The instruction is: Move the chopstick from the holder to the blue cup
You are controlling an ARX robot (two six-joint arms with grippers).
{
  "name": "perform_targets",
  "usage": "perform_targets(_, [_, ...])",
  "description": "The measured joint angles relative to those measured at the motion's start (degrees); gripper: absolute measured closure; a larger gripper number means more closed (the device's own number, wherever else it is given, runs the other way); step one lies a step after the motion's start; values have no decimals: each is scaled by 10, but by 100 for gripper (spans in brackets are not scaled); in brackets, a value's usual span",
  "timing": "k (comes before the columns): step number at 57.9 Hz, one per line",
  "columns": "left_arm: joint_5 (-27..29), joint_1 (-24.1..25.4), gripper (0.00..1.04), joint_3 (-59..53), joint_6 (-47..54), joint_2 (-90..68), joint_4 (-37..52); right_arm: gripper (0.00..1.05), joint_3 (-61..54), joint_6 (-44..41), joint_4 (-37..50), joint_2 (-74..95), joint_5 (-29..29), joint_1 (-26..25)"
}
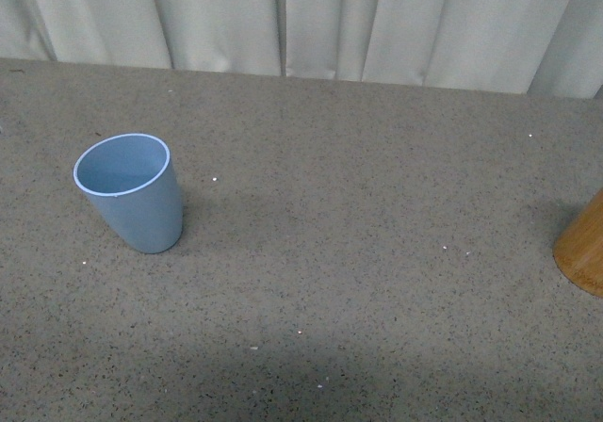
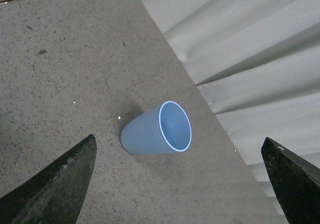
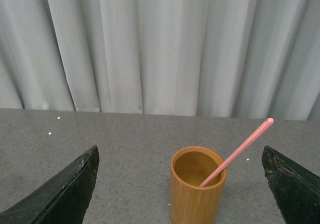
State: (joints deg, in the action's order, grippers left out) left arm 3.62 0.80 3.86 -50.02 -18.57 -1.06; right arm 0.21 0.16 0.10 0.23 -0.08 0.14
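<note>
The blue cup (image 1: 130, 192) stands upright at the left of the speckled table, empty; the left wrist view has the blue cup (image 2: 156, 129) well ahead of my open left gripper (image 2: 180, 176), whose dark fingers (image 2: 60, 184) frame it from a distance. The tan wooden holder (image 3: 197, 186) stands between and ahead of my open right gripper (image 3: 180, 184); one pink chopstick (image 3: 239, 151) leans out of it over the rim. In the front view only an edge of the holder (image 1: 584, 248) shows at the right border; neither arm appears there.
A pale pleated curtain (image 1: 301, 22) hangs along the table's far edge. The grey-brown speckled tabletop (image 1: 358, 252) stretches between cup and holder, with small white flecks on it.
</note>
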Motion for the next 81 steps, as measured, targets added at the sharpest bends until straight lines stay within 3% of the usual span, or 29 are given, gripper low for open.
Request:
perform_targets(9, [66, -54, 7, 17, -60, -127, 95, 10, 0, 0, 0, 0, 0, 0])
perform_targets(26, [148, -115, 7, 97, -70, -381, 229, 10, 0, 0, 0, 0, 0, 0])
perform_targets(44, [160, -137, 7, 173, -32, -534, 231, 10, 0, 0, 0, 0, 0, 0])
perform_targets(81, [172, -185, 7, 251, -8, -687, 212, 10, 0, 0, 0, 0, 0, 0])
